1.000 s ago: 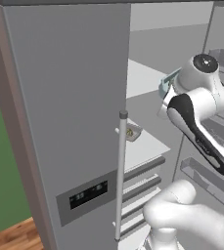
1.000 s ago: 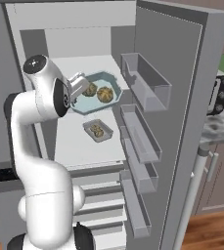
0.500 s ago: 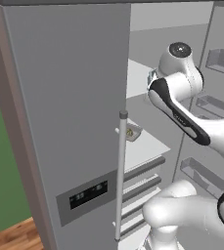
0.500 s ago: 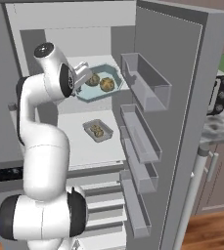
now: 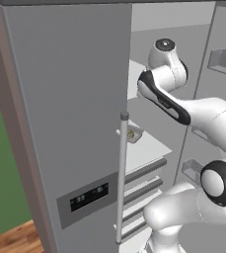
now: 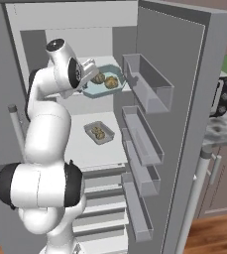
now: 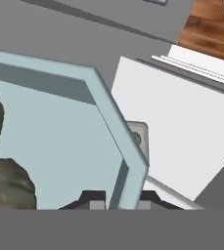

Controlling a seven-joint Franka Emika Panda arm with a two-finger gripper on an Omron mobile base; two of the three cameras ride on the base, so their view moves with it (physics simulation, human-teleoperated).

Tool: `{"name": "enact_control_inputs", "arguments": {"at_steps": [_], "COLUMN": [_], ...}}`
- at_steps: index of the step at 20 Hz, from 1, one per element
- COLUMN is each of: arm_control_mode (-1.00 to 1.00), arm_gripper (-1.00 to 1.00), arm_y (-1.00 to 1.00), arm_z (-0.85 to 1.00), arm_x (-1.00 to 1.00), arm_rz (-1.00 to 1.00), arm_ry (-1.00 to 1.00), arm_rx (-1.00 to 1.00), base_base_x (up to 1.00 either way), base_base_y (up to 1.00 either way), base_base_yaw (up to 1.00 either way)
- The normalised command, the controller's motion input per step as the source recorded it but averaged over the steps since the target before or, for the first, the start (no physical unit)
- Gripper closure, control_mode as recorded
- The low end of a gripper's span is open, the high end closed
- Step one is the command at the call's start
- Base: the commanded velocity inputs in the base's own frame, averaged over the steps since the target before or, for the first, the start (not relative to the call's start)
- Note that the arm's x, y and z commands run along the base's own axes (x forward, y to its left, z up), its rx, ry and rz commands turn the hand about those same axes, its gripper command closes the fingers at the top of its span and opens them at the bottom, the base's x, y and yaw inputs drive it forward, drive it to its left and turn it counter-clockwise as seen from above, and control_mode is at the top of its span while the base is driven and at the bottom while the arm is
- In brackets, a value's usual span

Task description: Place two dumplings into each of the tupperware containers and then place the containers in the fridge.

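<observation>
Two dumplings in upper-shelf tub, above lower-shelf tub inside fridge

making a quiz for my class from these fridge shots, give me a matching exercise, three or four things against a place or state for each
Things:
1. blue-green tub
2. grey tub
3. gripper
4. fridge door

Places or states:
A. swung open, bins along its inside
B. on the lower white shelf
C. by the upper shelf, two dumplings inside
D. shut on a tub's rim

Pairs: 1-C, 2-B, 3-D, 4-A
</observation>
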Motion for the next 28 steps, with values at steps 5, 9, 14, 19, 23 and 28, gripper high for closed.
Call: {"name": "enact_control_inputs", "arguments": {"at_steps": [5, 9, 14, 19, 23, 28], "arm_control_mode": [-1.0, -1.0, -1.0, -1.0, -1.0, -1.0], "arm_gripper": [1.0, 1.0, 1.0, -1.0, -1.0, -1.0], "arm_y": [-0.48, -0.36, -0.3, -0.39, -0.5, -0.44], "arm_z": [0.0, 0.01, 0.0, -0.01, 0.0, 0.0], "arm_x": [0.72, 0.73, 0.67, 0.5, 0.03, 0.0], "arm_rz": [0.3, 0.32, 0.39, 0.43, 0.25, 0.17], "arm_ry": [0.1, 0.08, 0.1, 0.05, -0.25, -0.36], "arm_rx": [-0.13, -0.14, -0.1, -0.01, -0.01, 0.0], "base_base_x": [0.0, 0.0, 0.0, 0.0, 0.0, 0.0], "base_base_y": [0.0, 0.0, 0.0, 0.0, 0.0, 0.0], "base_base_yaw": [0.0, 0.0, 0.0, 0.0, 0.0, 0.0]}}
